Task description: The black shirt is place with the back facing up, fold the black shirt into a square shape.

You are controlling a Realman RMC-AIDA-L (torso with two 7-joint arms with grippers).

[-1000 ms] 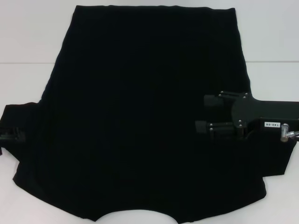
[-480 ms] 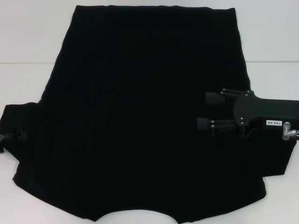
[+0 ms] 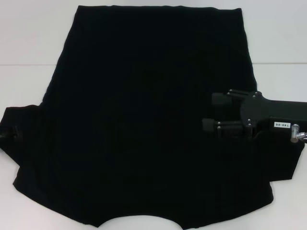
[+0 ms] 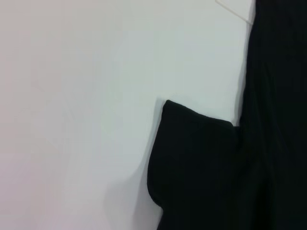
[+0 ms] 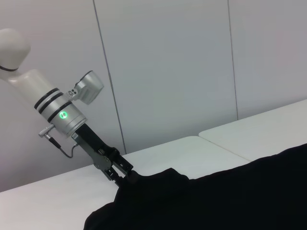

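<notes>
Right gripper (image 3: pixel 211 113) hovers open over black shirt's (image 3: pixel 144 120) right side.

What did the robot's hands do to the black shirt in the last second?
The right gripper, fingers open above the black shirt, slid slightly toward the shirt's right edge. The left gripper at the left sleeve slipped farther out of the head view. The shirt lies spread flat as before.
</notes>
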